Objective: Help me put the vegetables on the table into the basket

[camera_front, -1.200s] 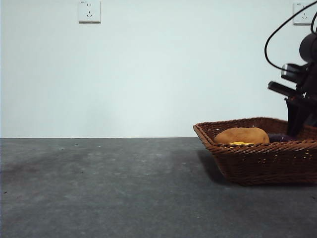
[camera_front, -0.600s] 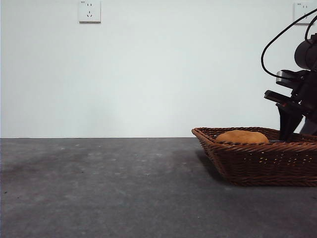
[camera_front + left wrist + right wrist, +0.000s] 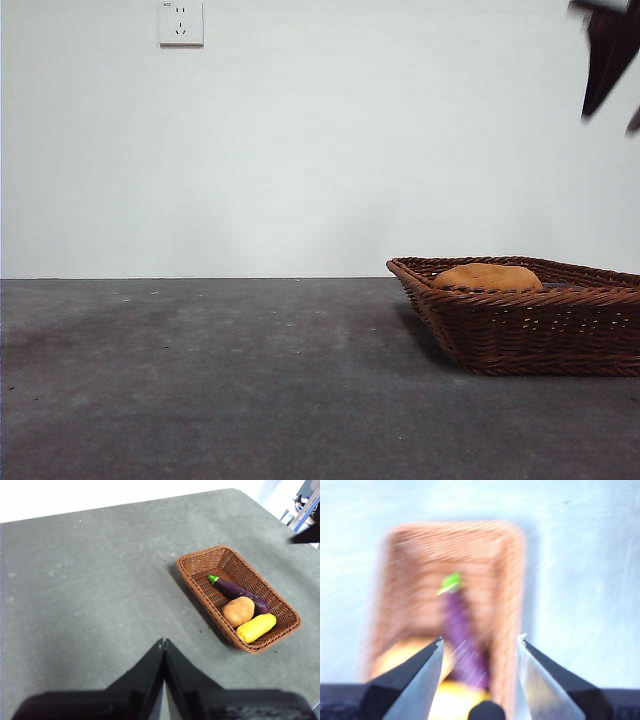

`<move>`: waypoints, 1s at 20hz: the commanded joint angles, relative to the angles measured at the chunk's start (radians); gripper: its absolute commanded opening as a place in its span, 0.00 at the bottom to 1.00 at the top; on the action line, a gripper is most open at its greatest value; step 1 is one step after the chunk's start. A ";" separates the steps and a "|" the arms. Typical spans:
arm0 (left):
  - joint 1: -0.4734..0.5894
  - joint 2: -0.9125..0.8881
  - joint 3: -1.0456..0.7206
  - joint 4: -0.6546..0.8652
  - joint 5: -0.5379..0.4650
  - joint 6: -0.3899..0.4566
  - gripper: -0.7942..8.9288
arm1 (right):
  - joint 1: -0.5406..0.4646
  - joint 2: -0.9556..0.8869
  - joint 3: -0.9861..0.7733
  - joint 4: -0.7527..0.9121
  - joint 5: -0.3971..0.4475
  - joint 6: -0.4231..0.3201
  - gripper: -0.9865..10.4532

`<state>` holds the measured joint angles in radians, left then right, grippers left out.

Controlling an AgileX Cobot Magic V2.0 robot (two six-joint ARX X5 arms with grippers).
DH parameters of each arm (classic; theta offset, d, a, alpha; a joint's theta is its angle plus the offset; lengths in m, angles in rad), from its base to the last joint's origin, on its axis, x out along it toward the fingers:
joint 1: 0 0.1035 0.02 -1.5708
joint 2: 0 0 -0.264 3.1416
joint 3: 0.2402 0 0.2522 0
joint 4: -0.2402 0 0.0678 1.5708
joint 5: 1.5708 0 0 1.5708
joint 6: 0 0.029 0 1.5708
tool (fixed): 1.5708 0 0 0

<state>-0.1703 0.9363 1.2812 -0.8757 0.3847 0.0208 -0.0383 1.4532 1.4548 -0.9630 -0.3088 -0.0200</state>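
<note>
The brown wicker basket (image 3: 202,582) stands on the grey table (image 3: 90,580) and holds all three vegetables: the purple eggplant (image 3: 239,592), the tan potato (image 3: 238,611) and the yellow piece (image 3: 256,627). In the front view only the potato (image 3: 487,277) shows above the basket rim (image 3: 520,330). My right gripper (image 3: 480,642) is open and empty, high above the basket (image 3: 410,580), with the eggplant (image 3: 462,640) below it; that view is blurred. It shows as a dark tip at the front view's top right (image 3: 608,60). My left gripper (image 3: 164,642) is shut, high over the table, away from the basket.
A white wall with a socket (image 3: 180,22) stands behind the table. The table's far edge and rounded corner (image 3: 235,491) show in the left wrist view, with some equipment (image 3: 305,505) beyond it.
My right gripper has risen from inside the basket up to the top right corner. The basket, tilted a second ago, has settled flat on the table.
</note>
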 commanded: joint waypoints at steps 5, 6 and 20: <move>0.004 0.000 -0.002 0.002 0.008 0.018 0.07 | 0.048 -0.286 0.018 -0.234 -0.051 -0.016 0.16; 0.004 0.000 -0.002 0.002 0.008 0.018 0.07 | 0.053 -0.315 0.018 -0.261 -0.051 -0.016 0.16; 0.004 0.000 -0.002 0.002 0.007 0.018 0.08 | 0.053 -0.389 0.016 -0.412 -0.050 -0.075 0.08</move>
<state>-0.1703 0.9367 1.2812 -0.8757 0.3874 0.0265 0.0128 1.0641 1.4734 -1.3537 -0.3580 -0.0963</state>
